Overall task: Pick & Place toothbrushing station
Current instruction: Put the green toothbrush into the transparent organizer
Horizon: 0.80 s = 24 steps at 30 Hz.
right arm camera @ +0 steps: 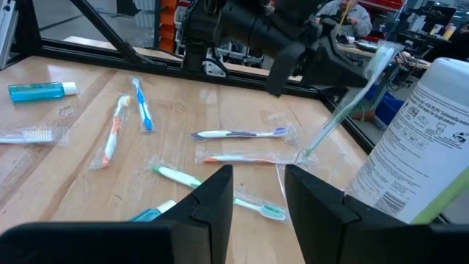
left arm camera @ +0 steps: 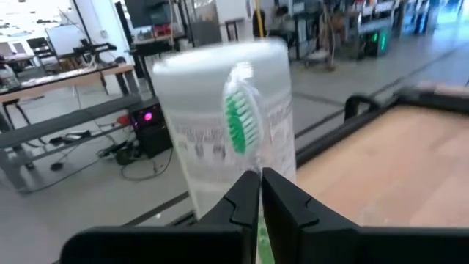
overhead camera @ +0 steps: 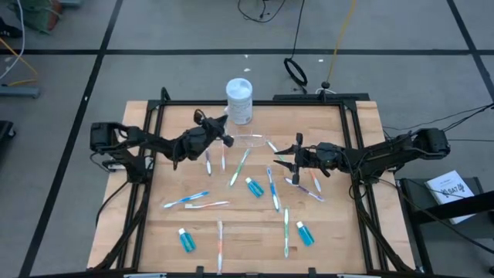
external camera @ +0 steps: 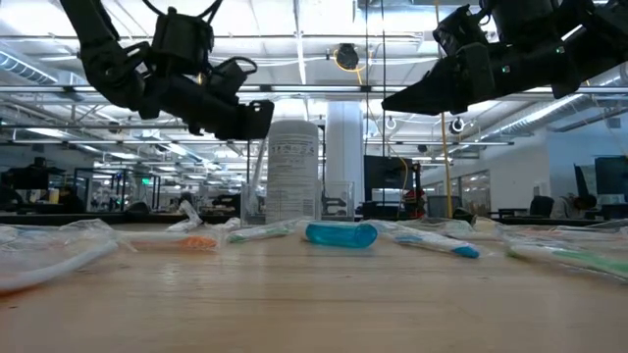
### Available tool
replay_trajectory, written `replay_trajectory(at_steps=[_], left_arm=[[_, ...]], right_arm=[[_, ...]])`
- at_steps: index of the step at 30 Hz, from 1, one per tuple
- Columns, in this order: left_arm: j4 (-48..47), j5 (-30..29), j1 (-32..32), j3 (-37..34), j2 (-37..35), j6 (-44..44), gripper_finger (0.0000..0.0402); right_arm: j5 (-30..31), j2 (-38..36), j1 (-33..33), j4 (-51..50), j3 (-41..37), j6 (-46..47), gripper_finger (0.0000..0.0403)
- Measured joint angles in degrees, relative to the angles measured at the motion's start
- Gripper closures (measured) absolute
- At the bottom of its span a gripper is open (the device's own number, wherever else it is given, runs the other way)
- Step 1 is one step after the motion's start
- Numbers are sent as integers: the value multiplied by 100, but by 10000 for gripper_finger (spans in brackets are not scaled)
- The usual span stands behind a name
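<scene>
My left gripper (overhead camera: 226,140) hovers over the table's far middle, just in front of the white lidded jar (overhead camera: 239,100), and is shut on a clear-wrapped toothbrush with green bristles (left arm camera: 238,117). The toothbrushing station, a small see-through holder (overhead camera: 248,140) (external camera: 339,199), rests on the wood just right of that gripper; in the low view it stands beside the jar. My right gripper (overhead camera: 296,157) hangs open above the table's right half with nothing between its fingers (right arm camera: 256,183). My left gripper pinches the toothbrush's neck (left arm camera: 253,167) between its two fingers, which lie across the brush. The fingers come level from the table's left. The bristle head sticks out past the fingertips. In the right wrist view the brush slants down, its lower end (right arm camera: 306,152) near the table.
Several wrapped toothbrushes (overhead camera: 186,201) and small blue tubes (overhead camera: 254,187) lie scattered over the wooden top. A black frame (overhead camera: 352,139) borders the table. Cables and a dark ring (overhead camera: 296,71) lie on the floor beyond the far edge.
</scene>
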Motion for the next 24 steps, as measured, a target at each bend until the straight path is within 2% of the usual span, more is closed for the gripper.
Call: replay_trajectory(at_steps=[6, 15, 20, 24], left_arm=[[-210, -101, -5, 0, -26, -158, 348], [-515, -108, -33, 0, -26, -375, 264], [-1224, -107, -35, 2, -28, -538, 228], [-1699, -107, -39, 2, -28, -750, 216]], right_arm=[[0, 0, -1, -2, 0, 0, 286], [0, 0, -3, -4, 0, 9, 286], [0, 0, -3, -2, 0, 15, 286], [0, 0, -3, -3, 0, 17, 286]])
